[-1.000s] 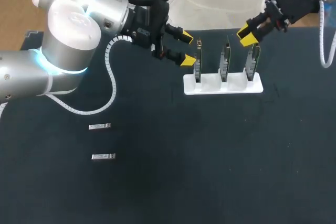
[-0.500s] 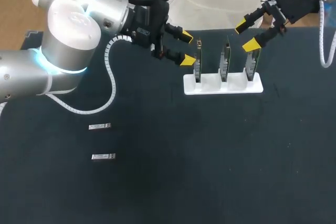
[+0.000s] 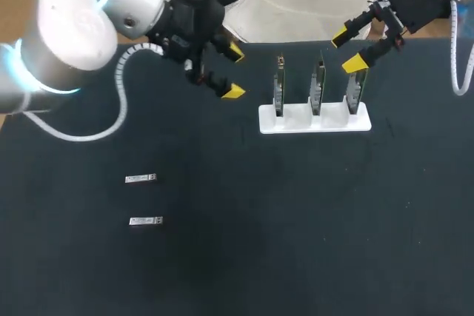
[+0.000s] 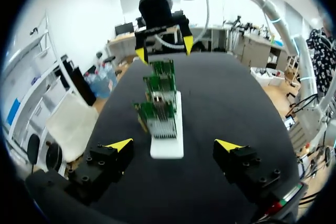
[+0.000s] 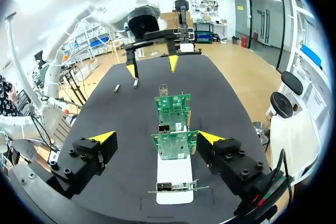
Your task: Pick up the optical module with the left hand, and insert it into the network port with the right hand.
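Nothing is picked up yet. Two small silver optical modules (image 3: 140, 178) lie on the black table (image 3: 296, 242) at 8 o'clock. The left gripper (image 3: 235, 72) and right gripper (image 3: 348, 49) hang spread wide and empty near the white stand of green port boards (image 3: 311, 125) at 1 o'clock. Grabbing and plugging in are both left.

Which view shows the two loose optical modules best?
Head view: both optical modules lie unobstructed on the table. Right wrist view shows them only as tiny slivers far off past the circuit boards. Left wrist view misses them.
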`<state>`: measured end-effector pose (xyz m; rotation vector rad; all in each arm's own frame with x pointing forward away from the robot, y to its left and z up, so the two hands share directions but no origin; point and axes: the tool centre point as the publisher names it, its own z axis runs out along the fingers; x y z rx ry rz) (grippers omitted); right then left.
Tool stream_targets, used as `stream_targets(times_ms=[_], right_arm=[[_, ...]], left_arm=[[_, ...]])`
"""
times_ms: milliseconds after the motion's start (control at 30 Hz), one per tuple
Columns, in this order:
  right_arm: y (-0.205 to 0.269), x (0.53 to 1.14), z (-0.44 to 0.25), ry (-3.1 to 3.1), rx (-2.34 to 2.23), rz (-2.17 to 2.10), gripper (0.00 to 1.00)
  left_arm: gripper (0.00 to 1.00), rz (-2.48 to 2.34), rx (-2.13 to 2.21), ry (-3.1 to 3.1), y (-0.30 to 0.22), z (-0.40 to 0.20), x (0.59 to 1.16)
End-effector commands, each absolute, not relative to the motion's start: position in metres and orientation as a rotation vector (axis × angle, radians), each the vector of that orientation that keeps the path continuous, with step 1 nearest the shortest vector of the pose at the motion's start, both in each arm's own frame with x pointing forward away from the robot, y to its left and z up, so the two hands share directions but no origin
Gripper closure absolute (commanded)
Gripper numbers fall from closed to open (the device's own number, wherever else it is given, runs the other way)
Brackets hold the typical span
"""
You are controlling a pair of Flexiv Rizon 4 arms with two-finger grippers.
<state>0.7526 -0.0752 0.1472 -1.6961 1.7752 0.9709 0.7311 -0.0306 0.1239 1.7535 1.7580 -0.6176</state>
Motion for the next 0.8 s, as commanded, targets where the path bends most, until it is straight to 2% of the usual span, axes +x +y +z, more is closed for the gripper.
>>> stream_targets(times_ms=[33, 300, 800], right_arm=[[-0.075, 0.754, 0.147, 1.772, -1.697, 0.973, 0.0], [-0.075, 0.754, 0.147, 1.772, -1.697, 0.973, 0.0], [-0.075, 0.754, 0.147, 1.772, -1.697, 0.973, 0.0]], left_arm=[[0.0, -0.501, 1.708, 1.852, 0.01, 0.135, 0.686], [0.0, -0.299, 1.694, 2.075, 0.07, 0.111, 0.638], [0.0, -0.139, 1.769, 2.234, 0.12, 0.077, 0.584]])
